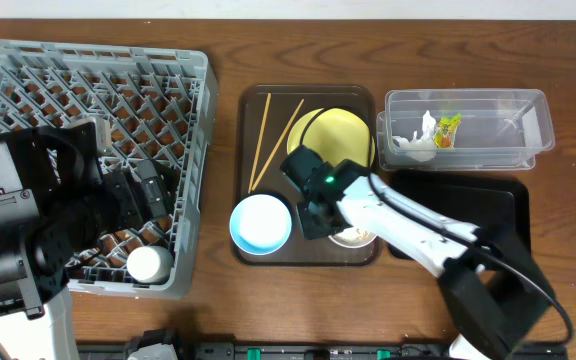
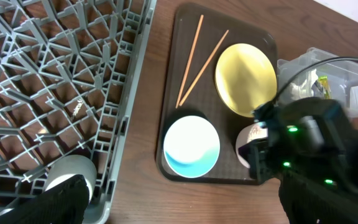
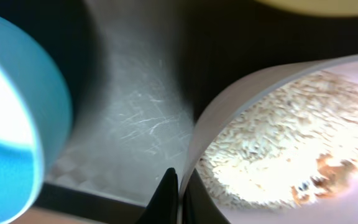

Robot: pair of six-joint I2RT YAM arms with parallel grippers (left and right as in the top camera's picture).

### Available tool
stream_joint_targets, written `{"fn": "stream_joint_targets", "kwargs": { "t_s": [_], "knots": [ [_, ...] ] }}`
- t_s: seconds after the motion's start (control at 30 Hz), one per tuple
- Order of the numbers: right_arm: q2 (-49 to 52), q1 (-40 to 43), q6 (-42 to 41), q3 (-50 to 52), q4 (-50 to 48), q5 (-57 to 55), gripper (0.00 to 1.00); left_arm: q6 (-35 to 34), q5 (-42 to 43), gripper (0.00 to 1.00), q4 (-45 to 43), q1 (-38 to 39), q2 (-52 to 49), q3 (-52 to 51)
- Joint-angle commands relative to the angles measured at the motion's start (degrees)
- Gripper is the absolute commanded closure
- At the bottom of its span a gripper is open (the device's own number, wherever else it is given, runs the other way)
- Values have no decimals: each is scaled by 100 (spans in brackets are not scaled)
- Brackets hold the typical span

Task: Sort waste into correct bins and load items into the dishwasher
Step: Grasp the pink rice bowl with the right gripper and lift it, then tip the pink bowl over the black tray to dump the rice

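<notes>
Wooden counter (image 1: 218,40) carries a dark serving tray (image 1: 248,100) mid-frame; the white bowl (image 2: 247,140) sits in its lower right corner, holding rice-like crumbs (image 3: 272,143). The right hand (image 1: 318,220) is down at the bowl's rim. One fingertip (image 3: 166,186) shows just outside the wall, but I cannot tell whether the fingers are pinched on it. The step looks like emptying the crumbs, probably into the black tray (image 1: 508,195) at lower right. Grip the rim firmly, lift level clear of the blue bowl (image 1: 261,222), and tilt only over the bin. The left hand (image 1: 153,200) hangs over the grey rack (image 1: 28,60); I cannot tell its spread.

No legible txt, labels, nos. or signs anywhere; print on snack wrapper (image 1: 449,130) too small to read.
</notes>
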State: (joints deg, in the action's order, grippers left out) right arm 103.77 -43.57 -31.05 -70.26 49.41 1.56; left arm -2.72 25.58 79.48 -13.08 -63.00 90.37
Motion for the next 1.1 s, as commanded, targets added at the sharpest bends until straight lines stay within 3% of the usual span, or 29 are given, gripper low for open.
{"fn": "stream_joint_targets", "kwargs": {
  "t_s": [0.0,0.3,0.63,0.87,1.07],
  "knots": [
    [-673,81,247,13,-72,557,99,76,79,2,2,-24,-22,72],
    [-1670,901,509,17,422,1604,99,79,79,2,2,-24,-22,72],
    [-1659,3303,1843,216,708,4035,99,79,79,2,2,-24,-22,72],
    [-1659,5077,2170,1185,450,5475,99,79,79,2,0,-24,-22,72],
    [-1644,5842,3965,1947,-229,8188,99,79,79,2,2,-24,-22,72]
  ]
}}
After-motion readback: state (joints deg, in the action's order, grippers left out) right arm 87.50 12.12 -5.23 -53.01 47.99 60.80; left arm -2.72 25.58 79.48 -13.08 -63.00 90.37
